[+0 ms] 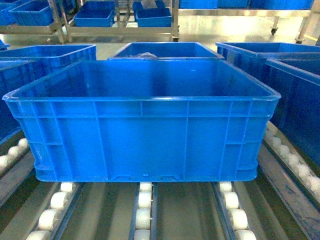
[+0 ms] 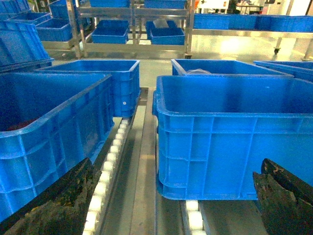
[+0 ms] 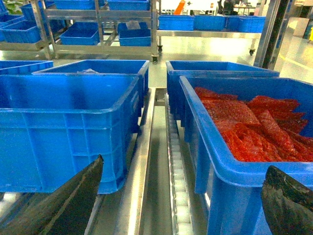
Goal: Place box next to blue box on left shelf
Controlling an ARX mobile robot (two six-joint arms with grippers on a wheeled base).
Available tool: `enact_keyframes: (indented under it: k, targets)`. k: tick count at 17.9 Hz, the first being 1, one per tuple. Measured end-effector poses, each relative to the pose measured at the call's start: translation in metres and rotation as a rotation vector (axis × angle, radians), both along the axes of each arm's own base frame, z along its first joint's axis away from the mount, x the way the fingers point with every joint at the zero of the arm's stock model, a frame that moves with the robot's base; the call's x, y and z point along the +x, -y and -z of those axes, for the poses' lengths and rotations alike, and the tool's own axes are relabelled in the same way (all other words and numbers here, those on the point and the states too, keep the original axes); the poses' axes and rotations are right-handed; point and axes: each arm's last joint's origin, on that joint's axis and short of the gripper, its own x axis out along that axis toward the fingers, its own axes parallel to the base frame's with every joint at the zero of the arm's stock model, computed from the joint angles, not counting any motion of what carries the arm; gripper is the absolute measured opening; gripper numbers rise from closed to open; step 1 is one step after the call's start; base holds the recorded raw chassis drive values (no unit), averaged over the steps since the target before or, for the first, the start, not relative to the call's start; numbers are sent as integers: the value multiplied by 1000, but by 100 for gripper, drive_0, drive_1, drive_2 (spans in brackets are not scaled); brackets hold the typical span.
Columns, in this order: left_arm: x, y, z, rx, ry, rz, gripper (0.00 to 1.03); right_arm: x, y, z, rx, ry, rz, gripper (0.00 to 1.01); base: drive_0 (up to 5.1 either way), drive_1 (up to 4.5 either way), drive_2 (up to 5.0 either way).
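Note:
The box [image 1: 142,125], a large empty bright-blue crate, rests flat on the white rollers of the left shelf [image 1: 185,210]. A blue box [image 1: 10,95] stands close on its left and another [image 1: 300,105] on its right, each across a narrow gap. My left gripper [image 2: 171,208] is open, with its dark fingers [image 2: 58,205] low and short of the box [image 2: 230,142] and the left blue box [image 2: 44,132]. My right gripper [image 3: 178,205] is open too, between the box [image 3: 63,132] and the right blue box [image 3: 254,142], which is full of red bags. Neither gripper touches anything or shows in the head view.
More blue crates [image 1: 167,50] sit further back on the same rollers. Across a pale floor stand steel racks [image 1: 120,25] loaded with blue crates. Steel rails and roller lanes [image 3: 178,186] run between the crates.

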Motion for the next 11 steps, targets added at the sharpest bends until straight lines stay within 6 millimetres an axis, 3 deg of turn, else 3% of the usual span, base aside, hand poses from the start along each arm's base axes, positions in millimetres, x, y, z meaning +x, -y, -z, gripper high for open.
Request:
enact_keyframes:
  k: [11]
  targets:
    - [0, 0, 0, 0, 0, 0, 98, 0, 0, 0, 0, 0, 0, 98, 0, 0, 0]
